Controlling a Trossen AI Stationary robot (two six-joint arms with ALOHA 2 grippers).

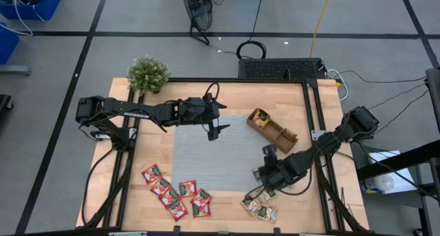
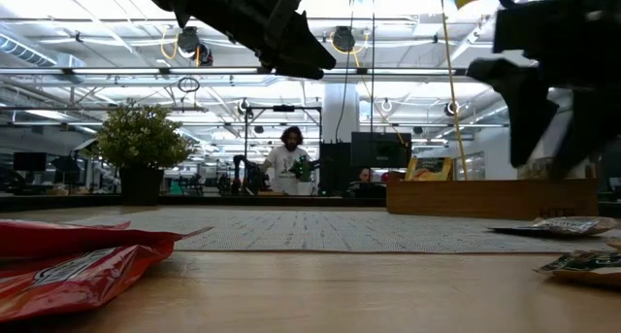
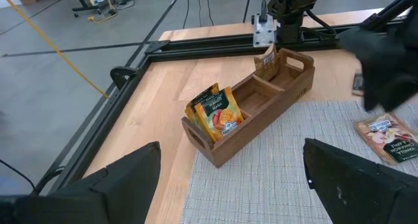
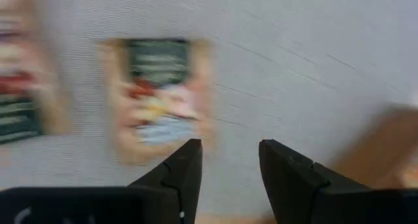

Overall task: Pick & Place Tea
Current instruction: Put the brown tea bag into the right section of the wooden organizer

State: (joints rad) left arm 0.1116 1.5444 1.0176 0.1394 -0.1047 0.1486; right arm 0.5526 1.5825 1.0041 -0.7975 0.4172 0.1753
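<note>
Red sachets (image 1: 175, 193), about seven, lie left; right claw (image 1: 267, 184) gapes empty over four pale sachets (image 1: 259, 206); left claw (image 1: 214, 126) wide.

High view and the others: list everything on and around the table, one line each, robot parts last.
Red tea sachets: about seven, red, near-left table edge.
Pale tea sachets: about four, pale with dark green, near-right, by the mat's corner.
Orange-yellow tea sachets: at least two, upright in the tray's end compartment.
Wooden tray: one, brown, at the mat's far-right corner.
Grey mat: one, table centre.
Potted plant: one, green, far-left corner.
Person: one, far background.
Left gripper: open, above the mat's far edge.
Right gripper: open, empty, low beside the pale sachets.
</note>
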